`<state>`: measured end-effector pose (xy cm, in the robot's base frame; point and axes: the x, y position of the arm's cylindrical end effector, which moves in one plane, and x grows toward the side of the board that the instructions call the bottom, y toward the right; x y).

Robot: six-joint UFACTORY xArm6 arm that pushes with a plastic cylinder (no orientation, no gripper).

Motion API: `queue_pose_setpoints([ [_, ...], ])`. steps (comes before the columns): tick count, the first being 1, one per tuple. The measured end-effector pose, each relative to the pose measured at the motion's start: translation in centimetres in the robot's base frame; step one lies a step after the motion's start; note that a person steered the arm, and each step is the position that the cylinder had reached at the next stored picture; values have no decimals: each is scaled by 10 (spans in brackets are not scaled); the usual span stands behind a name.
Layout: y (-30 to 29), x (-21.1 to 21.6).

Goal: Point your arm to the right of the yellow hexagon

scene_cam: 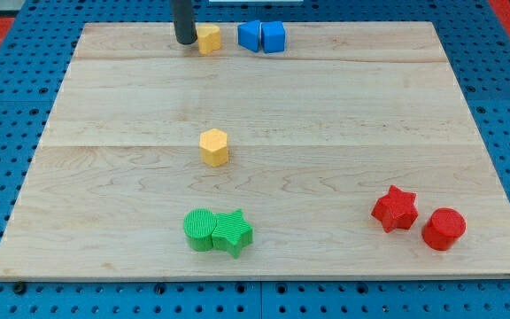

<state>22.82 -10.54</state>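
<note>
Right now my tip [185, 41] sits at the board's twelve o'clock edge, holding nothing (a bare rod, no jaws), touching another yellow block [208, 38]. The yellow hexagon [214, 147] lies mid-board, toward five o'clock from my tip.

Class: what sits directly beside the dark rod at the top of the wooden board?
A small yellow block sits on the view's right of my tip. The rod touches its left edge, but its full shape can be seen. The wooden board lies underneath.

pale wooden board [326, 115], blue pegboard [7, 115]
</note>
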Motion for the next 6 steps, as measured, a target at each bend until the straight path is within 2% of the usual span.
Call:
queue_pose_setpoints([
  [1,-4,9],
  [3,56,8],
  [4,37,34],
  [6,119,180],
])
